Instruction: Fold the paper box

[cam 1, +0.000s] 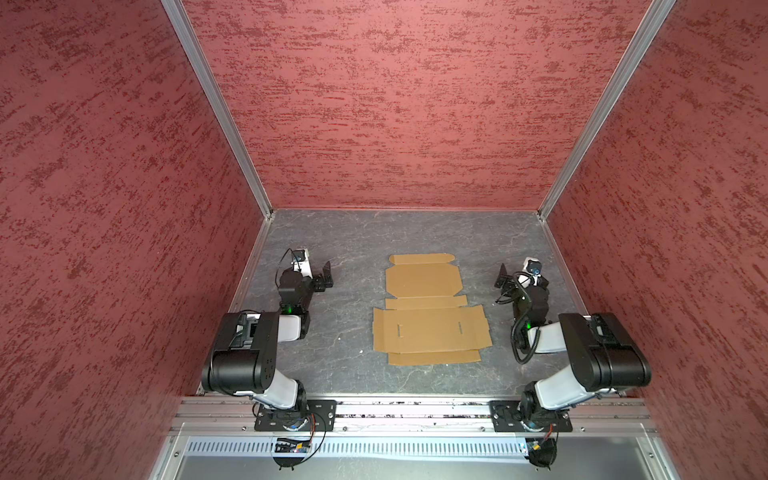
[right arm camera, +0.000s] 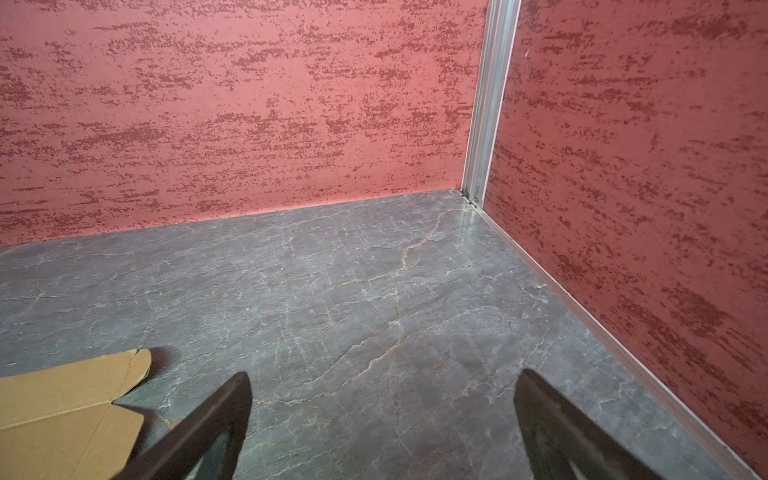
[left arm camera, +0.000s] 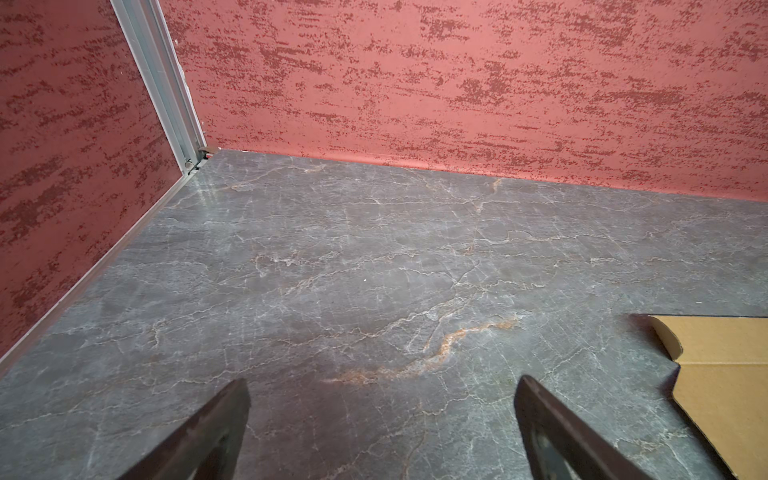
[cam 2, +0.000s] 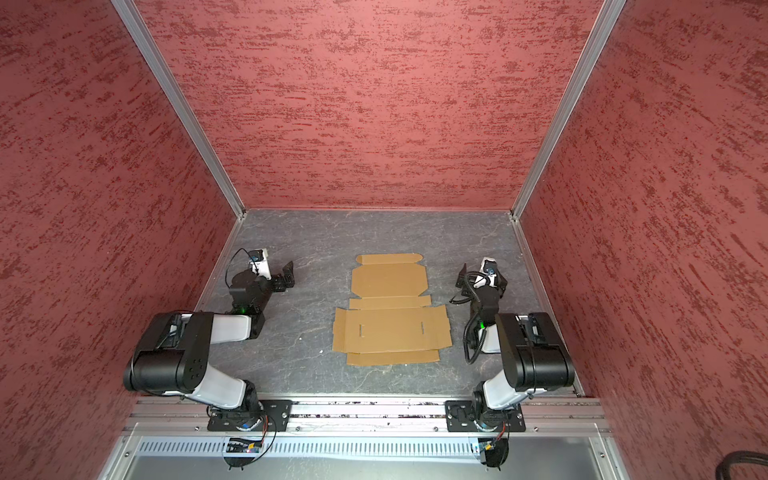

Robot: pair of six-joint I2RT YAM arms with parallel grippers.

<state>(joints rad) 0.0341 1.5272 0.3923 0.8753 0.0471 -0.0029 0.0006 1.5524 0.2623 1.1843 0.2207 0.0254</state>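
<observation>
Both top views look steeply down from high above the near rail (cam 1: 415,405), facing the back wall (cam 1: 395,104). They share nearly the whole tabletop (cam 1: 353,241), with the paper box (cam 1: 428,316) in the lower centre of the frame. Each wrist view sits low and close over the tabletop: one looks out past the left tool (left arm camera: 383,380) to a back corner, one past the right tool (right arm camera: 385,373). Both catch an edge of the paper box.
</observation>
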